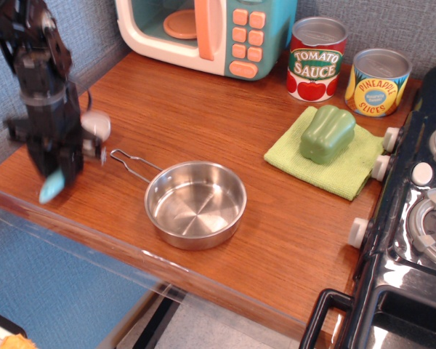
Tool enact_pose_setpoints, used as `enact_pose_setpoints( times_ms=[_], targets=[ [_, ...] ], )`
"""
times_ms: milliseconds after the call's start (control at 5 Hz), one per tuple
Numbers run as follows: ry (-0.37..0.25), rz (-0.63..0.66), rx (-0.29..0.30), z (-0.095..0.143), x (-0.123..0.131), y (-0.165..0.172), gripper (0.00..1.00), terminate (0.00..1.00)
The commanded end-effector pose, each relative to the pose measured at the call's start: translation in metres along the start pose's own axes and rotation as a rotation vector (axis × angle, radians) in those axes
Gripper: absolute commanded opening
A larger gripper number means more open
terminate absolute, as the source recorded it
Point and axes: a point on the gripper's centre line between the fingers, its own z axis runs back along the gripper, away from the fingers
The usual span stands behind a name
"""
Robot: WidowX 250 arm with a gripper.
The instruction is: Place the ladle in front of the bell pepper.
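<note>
The ladle [97, 124] is at the left end of the wooden counter. Its white bowl points to the back and its light blue handle end points to the front edge. My gripper [58, 166] stands over its stem, blurred by motion, with the fingers closed together on the stem. I cannot tell whether the ladle is off the counter. The green bell pepper [327, 133] sits on a lime-green cloth [347, 173] at the right, far from the gripper.
A steel pan [195, 203] with a wire handle lies mid-counter, just right of the gripper. A toy microwave [211, 33], a tomato sauce can [316, 59] and a pineapple can [378, 82] stand at the back. A black stove [421, 218] borders the right.
</note>
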Motion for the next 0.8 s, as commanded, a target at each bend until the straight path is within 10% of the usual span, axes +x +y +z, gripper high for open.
enact_pose_setpoints(
  times_ms=[0,600],
  targets=[
    [-0.186,-0.145,-0.015,0.115,0.013,-0.074,0.00,0.00],
    [-0.068,-0.551,-0.220,0.075,-0.035,-0.220,0.00,0.00]
  ],
)
